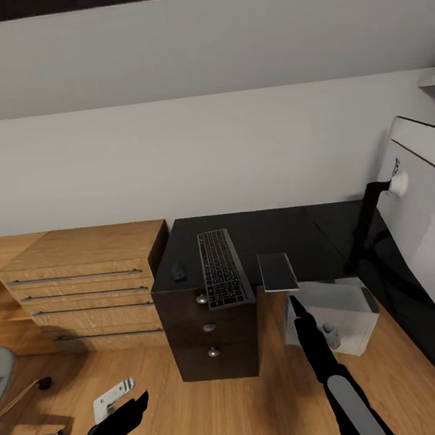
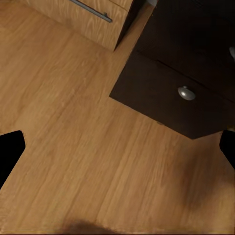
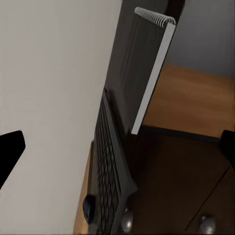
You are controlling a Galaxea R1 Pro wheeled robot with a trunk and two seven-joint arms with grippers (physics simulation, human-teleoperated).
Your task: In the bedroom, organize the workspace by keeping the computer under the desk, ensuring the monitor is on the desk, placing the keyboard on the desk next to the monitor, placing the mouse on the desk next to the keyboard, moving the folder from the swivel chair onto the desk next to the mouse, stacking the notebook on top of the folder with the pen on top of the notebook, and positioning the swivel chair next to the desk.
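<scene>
Found the left hand (image 1: 134,406) lowest and nearest, over the plank floor (image 1: 221,414), its fingers spread wide with only bare boards between them. Noted a small white piece just beside it, part of the hand itself. Caught the swivel chair (image 1: 8,389) at the left edge, grey seat and one castored leg in sight, well apart from the table (image 1: 294,232).

Saw the right hand (image 1: 295,305) reaching forward and up, tip just below the table's front edge. Judged its fingers spread apart in the right wrist view, closed on nothing. Spotted the computer (image 1: 347,307) on the floor just behind that arm, tucked against the table's inner corner.

Marked the notebook (image 1: 278,270) lying flat on the black top just above the right hand's tip, its near end jutting past the front edge; could not tell whether the two touched. Made out spiral binding along one of its ends in the right wrist view. Placed the keyboard (image 1: 222,268) to the notebook's left, lengthwise front to back, near end overhanging the dark drawer unit (image 1: 212,344). Found the mouse (image 1: 177,272) on the top just left of the keyboard.

Saw the light wooden cabinets (image 1: 82,278) against the drawer unit's left side. Saw the monitor (image 1: 427,219) at the right on the table's side wing, pale back toward the camera. Ended at the grey wall (image 1: 209,150).
</scene>
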